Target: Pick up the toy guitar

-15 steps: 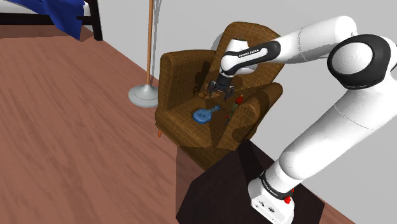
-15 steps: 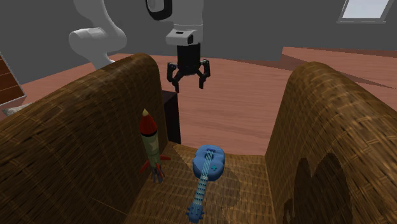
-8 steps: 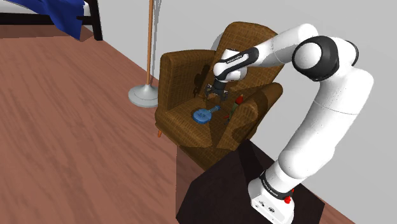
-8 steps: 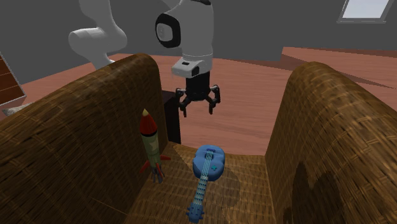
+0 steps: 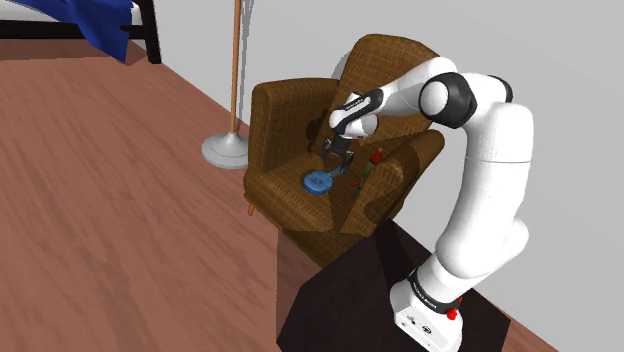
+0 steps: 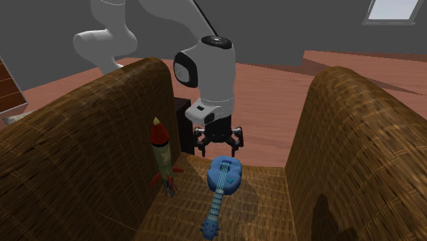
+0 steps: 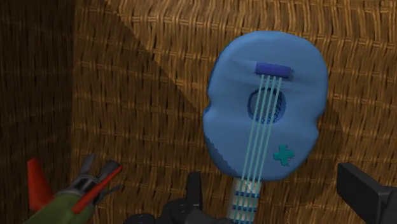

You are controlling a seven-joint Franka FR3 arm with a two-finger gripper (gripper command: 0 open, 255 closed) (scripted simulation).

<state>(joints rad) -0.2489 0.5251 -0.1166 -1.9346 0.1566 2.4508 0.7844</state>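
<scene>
Toy guitar [image 6: 224, 174], blue, lies flat on the seat of the wicker armchair [image 6: 349, 137]. The gripper [image 6: 220, 146] hovers just above its body, fingers spread and holding nothing. A toy rocket [image 6: 162, 152] stands nearby against the armrest.

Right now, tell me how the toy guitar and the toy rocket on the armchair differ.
Colour: the guitar is blue; the rocket is olive green with red nose and fins. Pose: the guitar lies flat, the rocket stands nose-up beside an armrest. Place: the guitar is just below the open gripper; the rocket is off to one side. Both sit on the brown woven armchair, unheld.
</scene>
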